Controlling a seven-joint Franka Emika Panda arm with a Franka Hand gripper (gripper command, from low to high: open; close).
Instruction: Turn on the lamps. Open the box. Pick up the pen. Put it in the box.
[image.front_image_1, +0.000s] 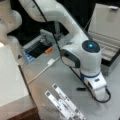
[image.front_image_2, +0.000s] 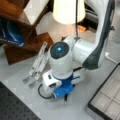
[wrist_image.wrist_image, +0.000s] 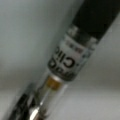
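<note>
Grey, smooth tabletop (image.front_image_1: 57, 75) spreads beneath me in both front views, with a dark wooden shelf unit (image.front_image_2: 27, 42) standing at a front view's upper left. One lamp shows: a cream fabric lampshade (image.front_image_2: 68, 11), glowing brightly, at a front view's top. One box shows: a large flat rectangular case with silver-grey sides (image.front_image_1: 107, 32), lying open at a front view's upper right, its pale lid standing up behind the tray; its grey compartmented inside (image.front_image_2: 107, 97) also appears at a front view's lower right. Two flat white strips (image.front_image_1: 65, 103) lie side by side near a front view's bottom, slanting across the table. One thin white cable (image.front_image_1: 42, 71) trails across the surface.

One pen shows: a thin black pen with a silvery, lettered band (wrist_image.wrist_image: 72, 58). It fills my wrist view, slanting from lower left to upper right, with a clear section showing an amber part below the band. In a front view its dark end (image.front_image_1: 81, 88) lies on the table just beside my wrist, well apart from the box.

My white and blue gripper (image.front_image_2: 65, 88) points down at the table between the strips and the box, directly over the pen. I cannot tell whether my fingers are apart or closed on it.
</note>
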